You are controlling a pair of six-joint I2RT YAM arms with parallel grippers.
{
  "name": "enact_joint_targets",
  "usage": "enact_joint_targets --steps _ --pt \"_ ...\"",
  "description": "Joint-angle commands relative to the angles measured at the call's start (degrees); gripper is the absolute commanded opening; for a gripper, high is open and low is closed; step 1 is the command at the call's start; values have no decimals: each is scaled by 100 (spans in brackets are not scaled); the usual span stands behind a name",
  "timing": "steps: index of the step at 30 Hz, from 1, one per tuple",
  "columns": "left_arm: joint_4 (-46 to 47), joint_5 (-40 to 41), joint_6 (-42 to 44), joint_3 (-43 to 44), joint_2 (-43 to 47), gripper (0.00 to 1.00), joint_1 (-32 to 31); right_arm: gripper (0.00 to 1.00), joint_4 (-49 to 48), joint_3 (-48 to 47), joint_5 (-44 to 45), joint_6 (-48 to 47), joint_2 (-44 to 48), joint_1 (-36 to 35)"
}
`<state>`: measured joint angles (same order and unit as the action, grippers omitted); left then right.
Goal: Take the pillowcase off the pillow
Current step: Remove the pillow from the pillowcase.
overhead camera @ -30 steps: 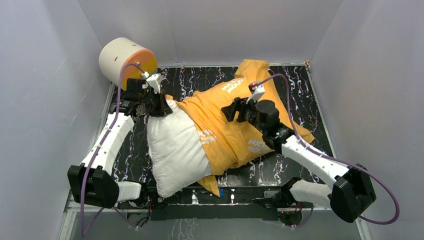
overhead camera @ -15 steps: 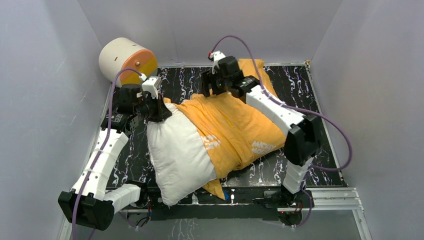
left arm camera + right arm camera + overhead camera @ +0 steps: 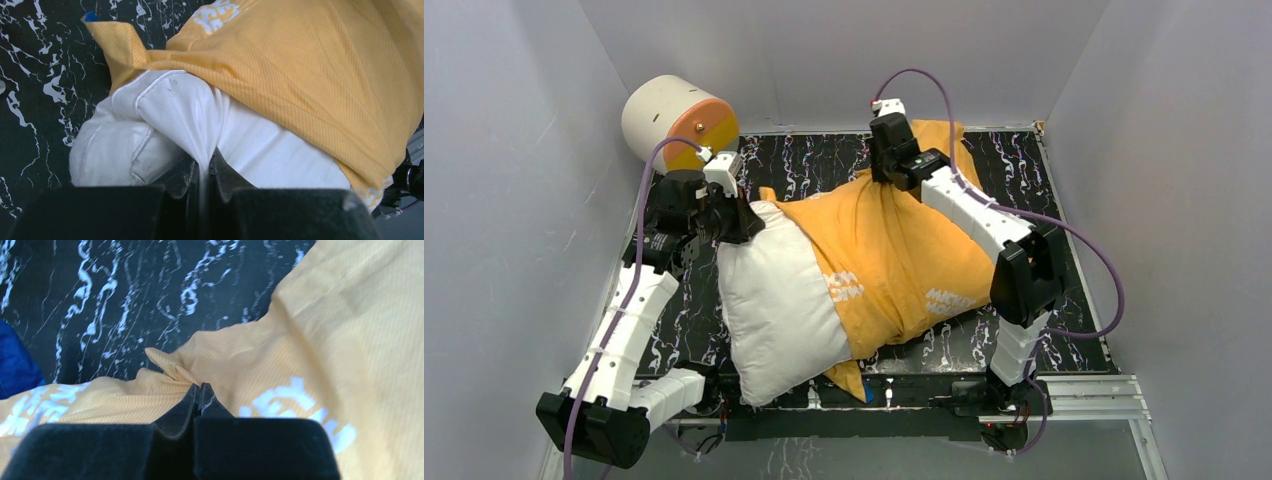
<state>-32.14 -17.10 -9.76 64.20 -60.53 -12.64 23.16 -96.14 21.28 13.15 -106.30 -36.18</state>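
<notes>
The white pillow [image 3: 774, 300] lies across the black marbled table [image 3: 824, 160], its left half bare. The orange-yellow pillowcase [image 3: 894, 250] covers its right half. At the pillow's far left corner my left gripper [image 3: 742, 215] is shut on it; in the left wrist view a fold of white pillow [image 3: 170, 105] fabric runs between the jaws of the left gripper [image 3: 205, 156], and the pillowcase [image 3: 310, 65] lies just beyond. My right gripper [image 3: 887, 180] is at the pillowcase's far edge. The right wrist view has the right gripper [image 3: 199, 386] shut on a puckered fold of the pillowcase [image 3: 170, 367].
A cream cylinder with an orange end [image 3: 679, 120] sits at the back left corner against the wall. Grey walls enclose the table on three sides. A bit of blue fabric [image 3: 15, 365] shows at the left of the right wrist view.
My right arm swung from the middle of the pillowcase to its far edge, and its jaws went from open to shut on the fabric. The left gripper kept its hold on the pillow.
</notes>
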Motion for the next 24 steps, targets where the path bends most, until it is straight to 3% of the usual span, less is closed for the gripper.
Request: enact_joint_targets --steps 1,4,7,11,14,21,24 --pt "-40 612 74 29 468 0 60 0 -127 -13 1243 -48 365 831" --pt "-64 609 87 -2 482 0 60 0 -117 -31 945 -6 492 910" --pt "11 421 119 -35 472 0 60 4 -80 -19 -251 84 674 902" --pt "138 94 187 -18 472 0 60 29 -178 -55 -2140 266 859 889" --pt "147 -32 257 11 463 0 60 47 -82 -302 -2923 262 789 772" --pt "140 -50 291 22 471 0 60 82 186 -676 -3028 -53 332 -185" --pt "138 -25 285 26 480 0 60 87 713 -881 -2636 -301 -116 -587"
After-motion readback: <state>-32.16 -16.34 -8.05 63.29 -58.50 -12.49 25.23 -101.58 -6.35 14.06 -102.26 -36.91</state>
